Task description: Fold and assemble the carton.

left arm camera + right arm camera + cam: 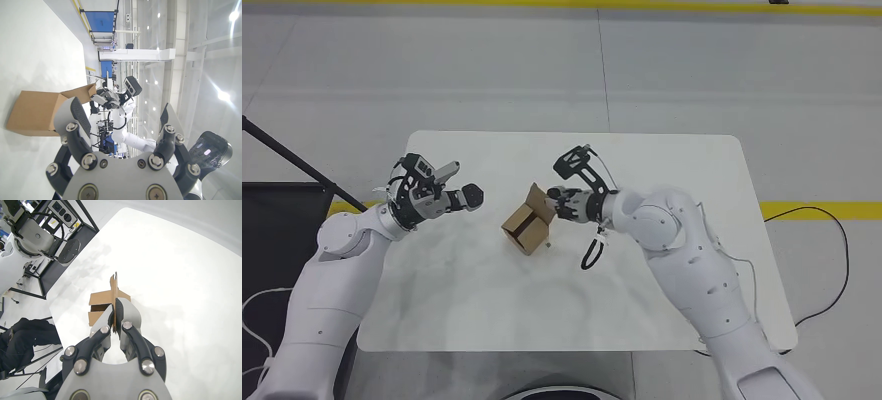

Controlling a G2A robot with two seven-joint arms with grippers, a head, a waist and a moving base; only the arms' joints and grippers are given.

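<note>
A small brown carton (527, 225) sits near the middle of the white table (662, 290), one end open with its flaps standing out. My right gripper (114, 309) is shut on one of these flaps (113, 289), which runs edge-on between its pads; in the top view the right gripper (554, 197) is at the carton's right upper corner. My left gripper (121, 111) is open and holds nothing, left of the carton and clear of it. The carton (36, 111) lies beyond its fingers (80, 113), with the right gripper (101, 98) on the far flap.
A black frame stand (287, 155) rises off the table's left edge beside the left arm (342, 250). A loose black cable loop (592, 250) hangs from the right arm just right of the carton. Bare table surface lies in front and to the right.
</note>
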